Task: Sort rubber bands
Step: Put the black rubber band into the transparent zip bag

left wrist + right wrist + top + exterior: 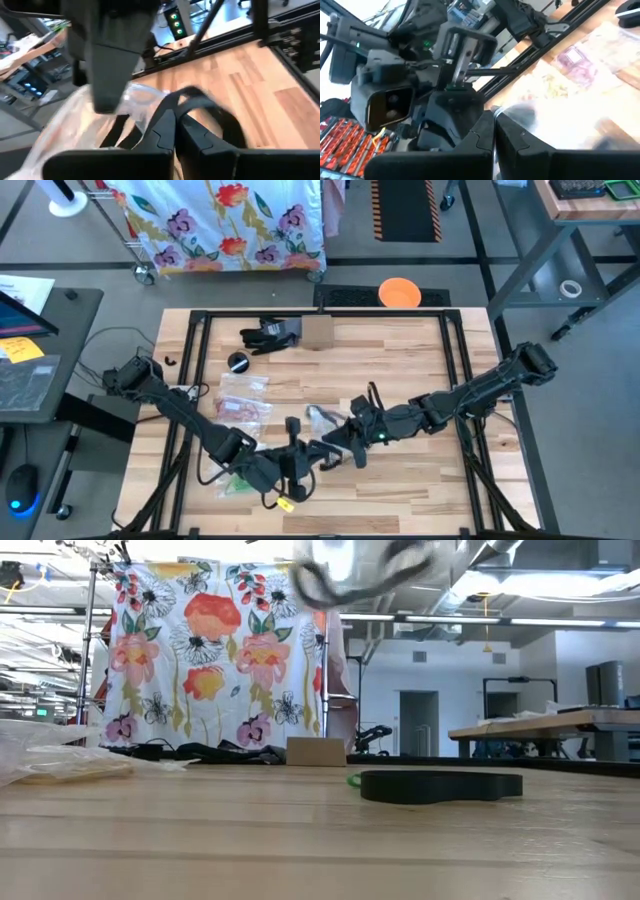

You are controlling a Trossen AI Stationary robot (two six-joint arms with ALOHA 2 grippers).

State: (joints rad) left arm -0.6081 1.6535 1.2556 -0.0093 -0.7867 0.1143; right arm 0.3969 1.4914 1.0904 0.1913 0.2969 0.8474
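A clear plastic bag (325, 418) with dark loops inside is held up over the table's middle by my right gripper. In the low view the bag (360, 570) shows blurred at the top, clear of the wood. My left gripper (312, 455) comes from the left and my right gripper (335, 442) from the right; the right is shut on the bag, the left on a dark band. More bags of rubber bands lie flat on the table's left half: reddish ones (245, 410), green ones (235, 480) and a pale bag (247, 385). My left gripper (175, 132) pinches a dark band (150, 107) between its two shut fingers, which lie nearly level. A blurred dark loop (220, 112) curves out just past the fingertips. The bag is lifted clear of the table. My right gripper (494, 131) pinches the clear bag's film (520, 117) between its shut fingers, coming nearly level from the table's right side. The rest of the bag (555, 125) spreads past the fingertips, off the table. Which edge it has, I cannot tell.
A small cardboard box (318, 330), a black heap (270, 335) and a round black thing (238, 362) sit toward the far edge. A flat black piece (440, 785) lies on the wood. A yellow tag (285, 503) hangs by my left gripper. Bare wood spreads on the right half.
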